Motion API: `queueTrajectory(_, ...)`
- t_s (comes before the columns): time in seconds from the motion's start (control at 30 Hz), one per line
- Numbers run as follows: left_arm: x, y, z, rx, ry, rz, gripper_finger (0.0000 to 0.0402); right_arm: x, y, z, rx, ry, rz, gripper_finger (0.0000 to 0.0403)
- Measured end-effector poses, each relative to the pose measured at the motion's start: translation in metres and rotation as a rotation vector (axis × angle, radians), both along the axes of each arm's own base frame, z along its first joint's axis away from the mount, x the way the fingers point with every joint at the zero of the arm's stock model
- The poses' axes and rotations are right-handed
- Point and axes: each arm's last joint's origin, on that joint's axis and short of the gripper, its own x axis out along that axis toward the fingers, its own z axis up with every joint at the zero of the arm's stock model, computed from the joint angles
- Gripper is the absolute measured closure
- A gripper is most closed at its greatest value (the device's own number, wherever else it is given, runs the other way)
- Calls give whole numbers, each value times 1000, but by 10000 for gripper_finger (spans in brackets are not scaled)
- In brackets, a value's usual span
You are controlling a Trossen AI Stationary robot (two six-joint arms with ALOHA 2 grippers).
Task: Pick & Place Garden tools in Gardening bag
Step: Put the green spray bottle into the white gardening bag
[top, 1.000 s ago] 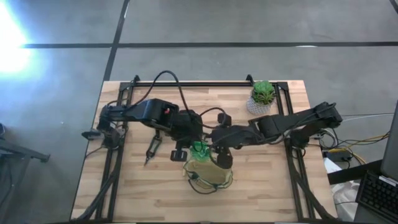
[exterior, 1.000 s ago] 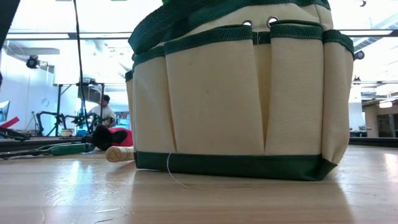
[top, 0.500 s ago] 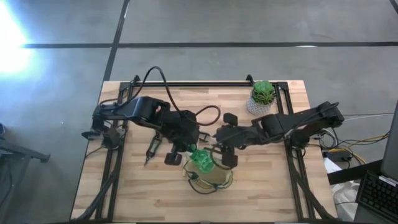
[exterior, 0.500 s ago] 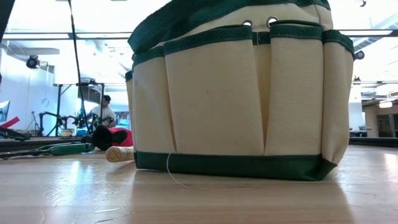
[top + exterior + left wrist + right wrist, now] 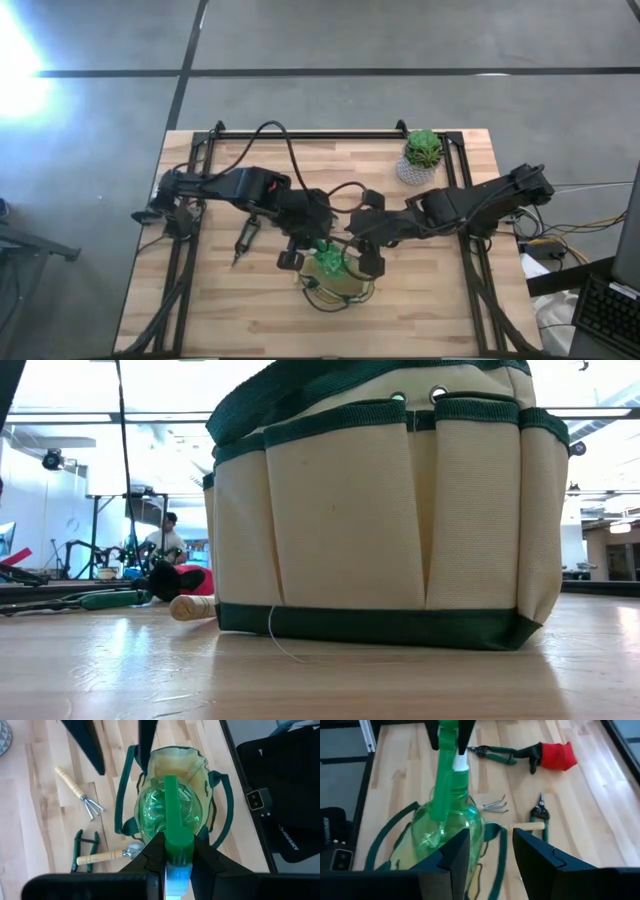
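Observation:
The gardening bag (image 5: pixel 380 510) is cream fabric with green trim and stands at the table's near middle (image 5: pixel 338 288). My left gripper (image 5: pixel 312 252) is shut on a clear green spray bottle (image 5: pixel 167 810) over the bag's mouth (image 5: pixel 175 762). My right gripper (image 5: pixel 492 852) is open beside the bottle (image 5: pixel 451 825), at the bag's right rim (image 5: pixel 366 258), with a green strap (image 5: pixel 496 842) showing between its fingers. I cannot tell whether it touches the bag. A small rake (image 5: pixel 75 787), green-handled pruners (image 5: pixel 82 851) and a wooden-handled tool (image 5: pixel 107 855) lie on the table to the left of the bag. My left gripper pinches the bottle's green sprayer head (image 5: pixel 177 842) between its two fingers, just above the white neck (image 5: pixel 462 765). The fingers come from above, pointing down. The bottle hangs below them, lifted clear and slightly tilted, with its base toward the bag's mouth.
A red glove (image 5: pixel 555 755), long green-handled shears (image 5: pixel 495 752) and small pruners (image 5: pixel 540 812) lie on the table left of the bag. A potted plant (image 5: pixel 422 155) stands at the far right. Black frame rails (image 5: pixel 190 250) run along the table's sides.
My left gripper has carried the spray bottle toward the table's near edge, from beside the bag's far rim to over its mouth. The bottle stays hanging below the fingers. The bag has stayed where it was.

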Motion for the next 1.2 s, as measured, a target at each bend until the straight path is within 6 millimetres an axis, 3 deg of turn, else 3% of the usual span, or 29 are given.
queueTrajectory(0.4, 1, 0, 0, 2, -8, -1, 347, 14, 7, 3, 70, -127, 57, 241)
queueTrajectory(0.87, 1, 1, 0, 22, -12, -2, 347, 24, -1, 5, 111, -161, 43, 236)
queueTrajectory(1.2, 2, 1, 0, 26, -20, -10, 347, 45, 2, -16, 132, -108, 70, 236)
